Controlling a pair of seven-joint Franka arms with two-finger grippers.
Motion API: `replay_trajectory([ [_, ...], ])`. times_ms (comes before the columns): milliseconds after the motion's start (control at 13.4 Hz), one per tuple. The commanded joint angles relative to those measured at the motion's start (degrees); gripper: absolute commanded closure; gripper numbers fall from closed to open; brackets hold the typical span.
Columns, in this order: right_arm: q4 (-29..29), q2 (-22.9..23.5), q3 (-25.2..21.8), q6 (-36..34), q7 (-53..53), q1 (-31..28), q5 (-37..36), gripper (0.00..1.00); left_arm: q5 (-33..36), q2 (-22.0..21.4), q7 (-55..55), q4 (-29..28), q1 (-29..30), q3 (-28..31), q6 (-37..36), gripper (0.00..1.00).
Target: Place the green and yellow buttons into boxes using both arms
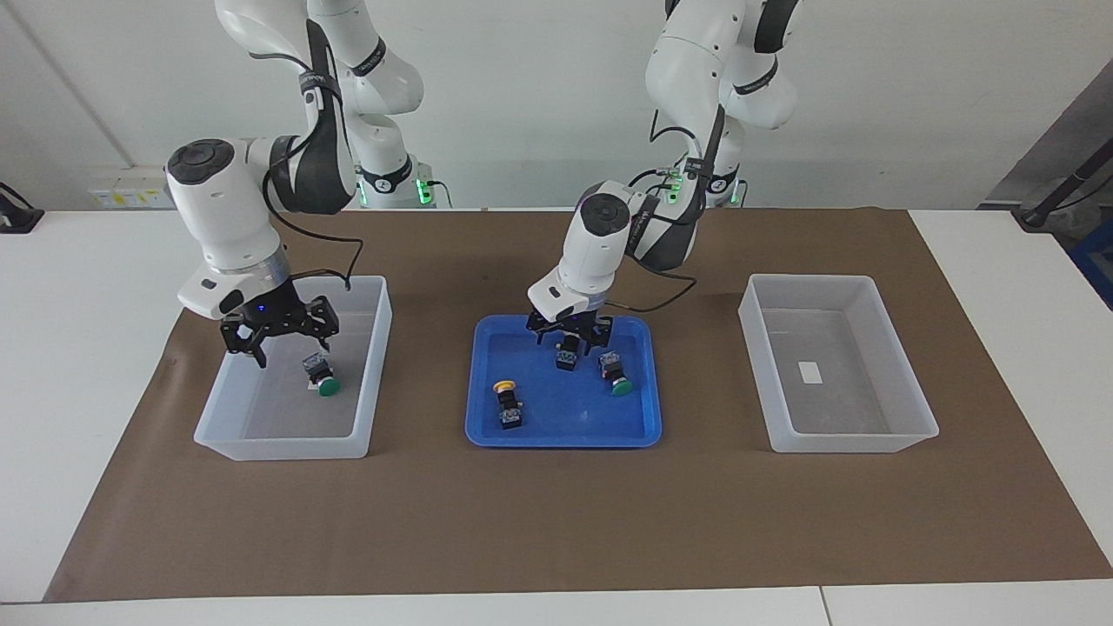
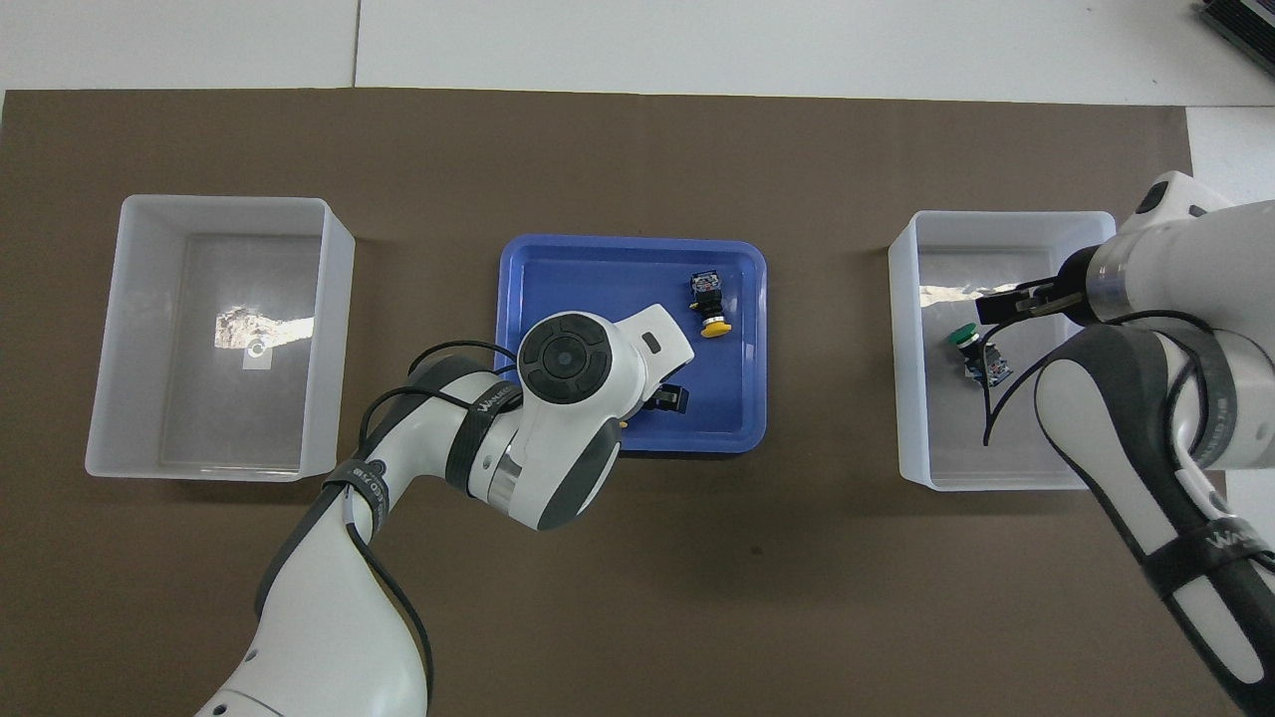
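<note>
My right gripper (image 1: 291,350) hangs open over the box (image 1: 376,348) at the right arm's end, also seen in the overhead view (image 2: 996,317). A green button (image 1: 323,379) (image 2: 968,347) lies on that box's floor, just under the gripper. My left gripper (image 1: 569,343) is down in the blue tray (image 1: 487,430), right at a button (image 1: 567,355) whose black body shows and whose cap is hidden. A yellow button (image 1: 507,402) (image 2: 709,304) and a second green button (image 1: 615,374) lie loose in the tray. The box (image 1: 909,391) at the left arm's end holds only its label.
Brown paper (image 1: 556,522) covers the middle of the white table. In the overhead view the left arm's wrist (image 2: 568,363) covers its gripper and part of the tray (image 2: 737,438). The two boxes stand at either end of the tray (image 2: 334,299) (image 2: 904,299).
</note>
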Motion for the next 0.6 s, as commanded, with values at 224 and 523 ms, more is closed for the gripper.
replay_trajectory([
  [224,2.6,-6.1,0.7,-10.1,5.8,0.1,0.7,0.0,-0.1,-0.3,1.0,-1.7,-0.9,0.8,2.9,0.17],
  [523,11.6,-6.6,1.6,-23.1,7.8,0.1,0.7,0.0,-0.1,-0.2,1.1,-1.9,-0.9,0.8,3.7,0.39],
])
